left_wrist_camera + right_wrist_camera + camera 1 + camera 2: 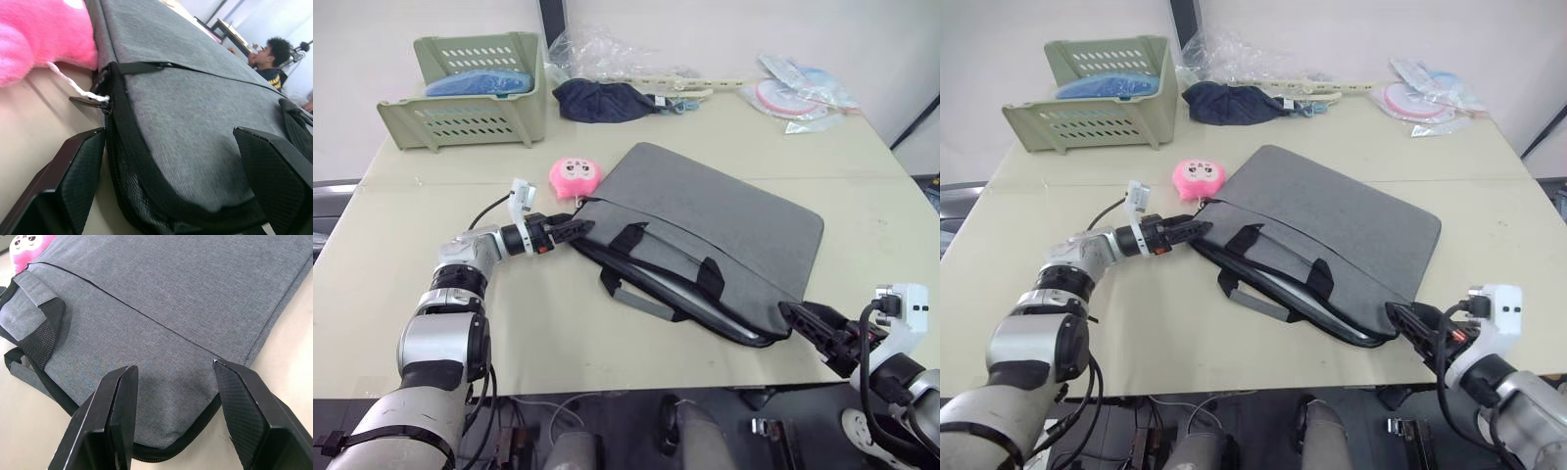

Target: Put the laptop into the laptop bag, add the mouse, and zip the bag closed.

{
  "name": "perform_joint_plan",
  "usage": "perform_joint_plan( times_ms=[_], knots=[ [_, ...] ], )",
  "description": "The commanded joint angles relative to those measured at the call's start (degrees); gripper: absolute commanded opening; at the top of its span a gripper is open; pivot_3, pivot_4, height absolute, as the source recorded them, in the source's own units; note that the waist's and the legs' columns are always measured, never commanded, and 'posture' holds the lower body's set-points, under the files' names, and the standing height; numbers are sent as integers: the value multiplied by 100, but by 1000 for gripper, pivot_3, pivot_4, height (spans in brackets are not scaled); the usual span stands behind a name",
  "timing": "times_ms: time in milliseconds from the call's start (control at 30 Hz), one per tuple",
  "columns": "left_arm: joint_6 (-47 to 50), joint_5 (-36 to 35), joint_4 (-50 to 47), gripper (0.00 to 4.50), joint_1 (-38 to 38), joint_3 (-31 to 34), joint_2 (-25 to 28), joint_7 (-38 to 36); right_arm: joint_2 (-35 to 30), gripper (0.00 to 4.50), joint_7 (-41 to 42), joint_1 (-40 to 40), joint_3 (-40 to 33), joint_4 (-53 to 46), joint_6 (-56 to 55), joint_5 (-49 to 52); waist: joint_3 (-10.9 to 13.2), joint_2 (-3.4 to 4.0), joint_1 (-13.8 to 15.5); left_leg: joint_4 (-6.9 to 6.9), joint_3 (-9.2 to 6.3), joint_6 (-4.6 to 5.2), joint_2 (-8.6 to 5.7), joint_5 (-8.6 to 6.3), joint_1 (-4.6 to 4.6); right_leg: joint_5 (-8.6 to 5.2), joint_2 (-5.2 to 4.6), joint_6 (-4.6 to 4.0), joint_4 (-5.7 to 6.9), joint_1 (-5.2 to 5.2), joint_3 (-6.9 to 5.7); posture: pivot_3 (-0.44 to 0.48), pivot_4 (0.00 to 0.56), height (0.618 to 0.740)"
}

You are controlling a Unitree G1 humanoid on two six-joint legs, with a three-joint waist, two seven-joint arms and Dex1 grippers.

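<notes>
We straddle bag [705, 235] corners, long axis 10-to-4: left fingers [80, 181] spread, right fingers [117, 416] spread, zipper unclosed.

At your left gripper's [576, 230] black fingers you see the laptop bag [724, 220], heathered grey with black trim, black mesh edging and black strap handles [628, 236]. Just beyond those fingers sits a bright pink plush toy [575, 176] with a white cord [78, 87]. Your right gripper's [171, 416] fingers are black with a fine woven texture.
</notes>
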Motion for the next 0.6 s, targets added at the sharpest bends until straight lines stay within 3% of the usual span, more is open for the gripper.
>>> perform_joint_plan(
  times_ms=[33,100,233,367,400,600],
  knots=[
    [109,138,129,4237,21,16,-12,215,-55,2792,-144,139,0,-39,-255,235,-7,2,0,0,0,0,0,0,0,0,0,0,0,0,0,0,150,740],
    [136,169,125,3788,19,-14,-30,221,-61,2817,-229,175,77,-17,-335,291,-8,2,-3,0,3,0,0,0,1,0,0,0,-1,0,2,0,150,740],
    [233,183,146,1917,5,24,-35,270,-73,2817,-401,230,220,41,-480,375,-8,2,-2,-3,3,1,0,0,1,0,1,0,-3,0,0,0,150,740],
    [293,244,163,331,23,20,-43,260,-109,2817,-585,287,359,102,-633,483,-8,2,3,-3,2,2,-1,-1,0,0,1,0,-4,0,-1,0,150,740],
    [292,260,163,91,39,17,-46,251,-127,2817,-631,295,399,129,-673,499,-8,2,0,-3,3,2,-1,-1,0,0,1,0,-4,0,-1,0,150,740],
    [305,266,147,91,83,31,-55,243,-205,2817,-806,613,529,261,-952,626,-8,2,5,-5,3,3,-1,-1,1,0,1,0,-5,0,-1,0,150,740]
  ],
)
